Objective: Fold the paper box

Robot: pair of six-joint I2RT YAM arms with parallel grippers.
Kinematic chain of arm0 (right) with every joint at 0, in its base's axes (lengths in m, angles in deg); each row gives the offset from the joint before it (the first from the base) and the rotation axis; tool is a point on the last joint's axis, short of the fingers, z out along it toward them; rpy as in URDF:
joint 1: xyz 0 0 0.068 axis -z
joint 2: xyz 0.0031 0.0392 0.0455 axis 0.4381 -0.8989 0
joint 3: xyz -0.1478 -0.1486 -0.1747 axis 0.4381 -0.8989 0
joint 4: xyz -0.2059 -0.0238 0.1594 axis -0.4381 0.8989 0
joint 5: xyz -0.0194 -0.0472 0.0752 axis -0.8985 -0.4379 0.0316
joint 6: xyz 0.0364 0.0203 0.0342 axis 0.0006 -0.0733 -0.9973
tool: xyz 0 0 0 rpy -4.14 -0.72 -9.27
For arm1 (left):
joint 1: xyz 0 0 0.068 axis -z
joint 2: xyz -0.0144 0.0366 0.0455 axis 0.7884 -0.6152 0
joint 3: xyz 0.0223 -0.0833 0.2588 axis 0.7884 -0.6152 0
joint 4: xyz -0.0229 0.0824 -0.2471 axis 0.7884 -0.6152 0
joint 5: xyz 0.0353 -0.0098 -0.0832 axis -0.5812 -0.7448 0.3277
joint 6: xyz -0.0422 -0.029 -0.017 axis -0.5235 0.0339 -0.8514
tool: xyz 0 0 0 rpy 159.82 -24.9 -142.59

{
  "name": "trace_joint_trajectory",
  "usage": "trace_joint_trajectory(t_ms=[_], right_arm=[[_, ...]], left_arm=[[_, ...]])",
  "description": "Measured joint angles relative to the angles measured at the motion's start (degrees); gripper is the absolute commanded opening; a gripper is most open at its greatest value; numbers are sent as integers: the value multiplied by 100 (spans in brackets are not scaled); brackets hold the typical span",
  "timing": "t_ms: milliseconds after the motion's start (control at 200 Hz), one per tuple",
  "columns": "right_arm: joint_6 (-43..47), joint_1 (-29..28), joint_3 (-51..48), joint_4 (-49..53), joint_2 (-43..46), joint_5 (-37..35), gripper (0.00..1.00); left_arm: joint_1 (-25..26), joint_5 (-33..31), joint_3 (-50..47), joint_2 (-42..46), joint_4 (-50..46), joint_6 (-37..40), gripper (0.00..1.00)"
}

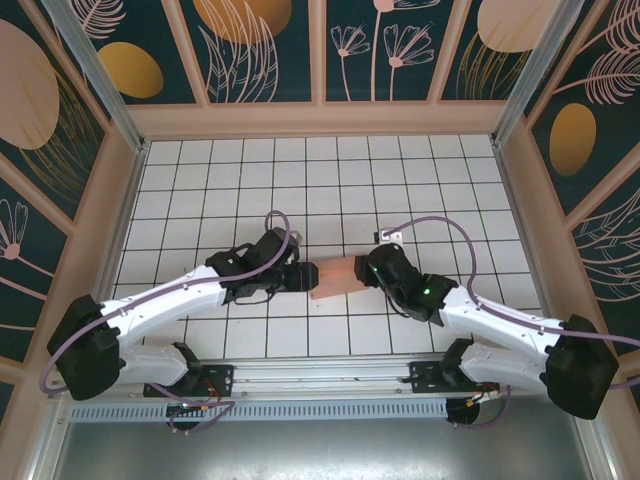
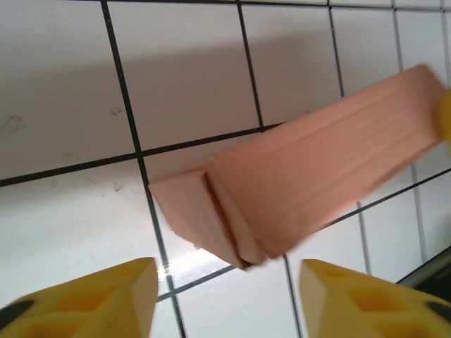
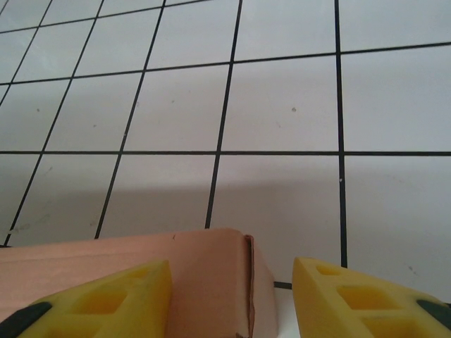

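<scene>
You are looking down on two white-and-black arms that reach in from the near edge and meet at the middle of a white tiled surface (image 1: 240,180), with a salmon-pink box (image 1: 335,276) between their tips. The box is a small closed rectangular block rather than a flat sheet, so the folding looks close to finished. In the left wrist view the box sits tilted, its far end higher and its near corner low over the tiles with a shadow beneath. You cannot tell whether that corner touches the surface. The near end shows a flap seam that does not lie quite flush. Your left pincer (image 2: 225,282) stands apart, its yellow fingers (image 2: 106,299) either side of bare tile, just short of the box and touching nothing. It faces the seamed end, probably so it can press or tuck that flap. Your right pincer (image 3: 232,267) straddles the other end of the box, with one finger against the card. It appears to be clamped on the box, holding it raised and steady, though a thin strip of white beside the other finger leaves the grip uncertain. Holding one end this way leaves the other end free to be worked.
</scene>
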Motion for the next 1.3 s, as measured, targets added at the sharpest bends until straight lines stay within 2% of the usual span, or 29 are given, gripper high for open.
trace_joint_trajectory(t_ms=[75,140,175,190,285,445,616,836,966,1066,1146,1226,1301], right_arm=[[-55,0,-44,-46,-20,26,48],[-87,4,-81,-105,-20,44,48],[-92,9,-96,-136,-20,48,47],[-94,11,-103,-146,-20,50,47],[-111,15,-107,-166,-22,63,47],[-111,15,-127,-197,-22,70,47],[-111,15,-144,-208,-15,85,47],[-109,22,-195,-184,98,179,47],[-107,48,-199,-162,144,367,49],[-146,120,-197,-164,212,588,61],[-195,203,-186,-160,306,741,66],[-302,385,-157,-160,450,881,66],[-431,669,-142,-155,573,1045,61]], left_arm=[[0,-2,-35,249,66,26,61],[0,-4,-70,463,170,22,72],[0,-9,-87,566,240,15,74],[0,-26,-92,601,264,2,78],[0,-83,-133,706,413,-114,82],[-2,-238,-131,422,479,-433,71],[-13,-391,24,-203,378,-638,50],[-35,-306,-90,-400,503,-774,32],[-35,-129,-306,-391,887,-850,27],[-35,-59,-420,-391,1165,-874,25],[-35,-52,-468,-393,1292,-879,24],[-39,-39,-494,-400,1379,-890,22],[-39,-39,-509,-422,1456,-890,21]])
